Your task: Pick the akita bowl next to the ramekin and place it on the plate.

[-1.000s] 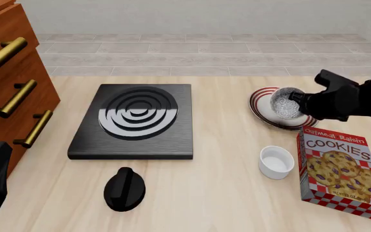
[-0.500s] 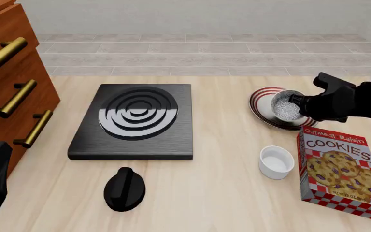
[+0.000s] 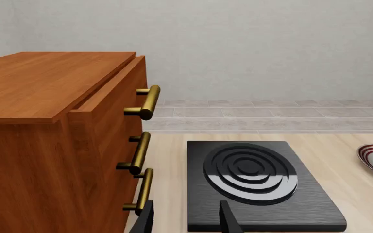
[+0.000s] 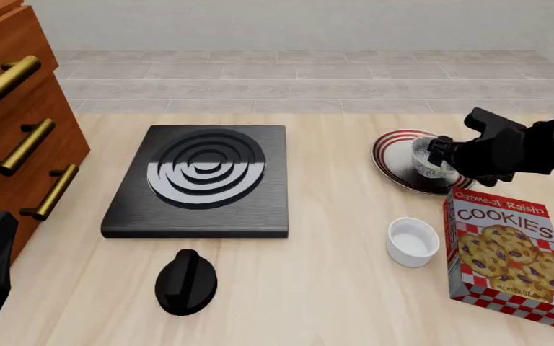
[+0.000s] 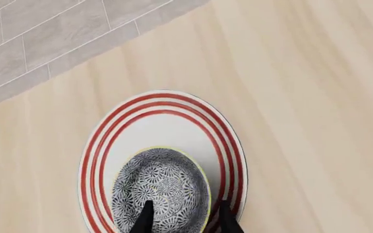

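Placement step: right gripper (image 5: 184, 217) clamped on akita bowl (image 5: 161, 189) rim, bowl over plate (image 5: 167, 126); left gripper (image 3: 185, 218) apart, idle; next, release and lift clear.

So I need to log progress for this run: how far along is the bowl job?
Done: the akita bowl is away from the ramekin and sits over the plate, inside its red rings. In hand: the right gripper straddles the bowl's rim. Left: opening and pulling clear. Whether the bowl rests on the plate cannot be told.
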Motion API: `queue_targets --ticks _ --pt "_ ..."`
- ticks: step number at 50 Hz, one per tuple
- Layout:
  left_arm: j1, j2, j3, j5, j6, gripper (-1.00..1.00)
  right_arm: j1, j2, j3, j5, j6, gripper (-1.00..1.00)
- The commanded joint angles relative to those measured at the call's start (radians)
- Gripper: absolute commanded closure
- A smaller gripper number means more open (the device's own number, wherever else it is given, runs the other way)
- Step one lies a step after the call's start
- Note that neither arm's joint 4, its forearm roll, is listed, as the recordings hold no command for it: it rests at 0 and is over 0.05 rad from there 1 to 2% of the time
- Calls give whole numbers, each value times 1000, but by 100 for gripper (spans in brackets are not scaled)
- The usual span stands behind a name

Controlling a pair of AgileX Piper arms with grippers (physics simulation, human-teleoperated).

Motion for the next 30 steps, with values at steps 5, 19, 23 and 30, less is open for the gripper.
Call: queue_targets --ticks 5,19,23,30 --pt "0 0 0 0 0 -100 9 4 -9 4 7 -100" --pt "0 0 0 0 0 -100 12 -13 -21 28 5 -100" --pt "0 0 0 0 0 -100 12 -34 -26 42 11 -100" --pt "0 0 0 0 0 -100 13 -77 -22 62 17 -100"
